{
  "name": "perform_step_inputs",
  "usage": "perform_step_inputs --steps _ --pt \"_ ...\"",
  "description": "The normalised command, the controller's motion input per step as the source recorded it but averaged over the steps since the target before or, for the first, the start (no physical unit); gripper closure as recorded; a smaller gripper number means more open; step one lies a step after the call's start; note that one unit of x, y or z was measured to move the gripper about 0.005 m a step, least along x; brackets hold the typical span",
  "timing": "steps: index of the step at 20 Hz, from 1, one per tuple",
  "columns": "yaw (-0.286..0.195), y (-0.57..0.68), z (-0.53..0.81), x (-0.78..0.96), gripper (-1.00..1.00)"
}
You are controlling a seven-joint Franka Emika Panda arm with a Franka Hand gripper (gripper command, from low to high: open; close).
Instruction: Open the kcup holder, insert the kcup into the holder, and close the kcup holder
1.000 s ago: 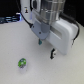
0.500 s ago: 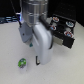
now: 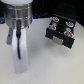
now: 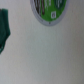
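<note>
The kcup holder point(image 3: 61, 31) is a black box with grey front panels, standing on the table at the exterior view's right, and its drawer looks open. The arm point(image 3: 19, 35) fills the exterior view's left, reaching down toward the table. It hides the kcup there, and my gripper's fingers cannot be made out. In the wrist view the kcup point(image 4: 50, 11) shows as a round green-topped pod with a pale rim, lying on the pale table. A blurred dark green shape point(image 4: 5, 30) sits at that picture's edge, and I cannot tell what it is.
Pale table surface point(image 3: 55, 65) lies in front of the kcup holder and beside the arm. Small coloured spots point(image 3: 56, 21) show on top of the holder.
The arm has swung toward the exterior view's left and come down, now covering the spot where the small green kcup lay. The kcup holder has not moved.
</note>
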Motion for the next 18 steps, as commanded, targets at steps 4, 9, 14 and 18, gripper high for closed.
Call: perform_step_inputs --steps 4,9,14,18 --pt "-0.168 -0.24 -0.14 0.37 -1.0" --pt "-0.123 -0.11 -0.17 0.22 -1.0" --pt "-0.075 -0.04 -0.06 0.03 -1.0" --pt "-0.079 -0.06 -0.07 0.06 -1.0"
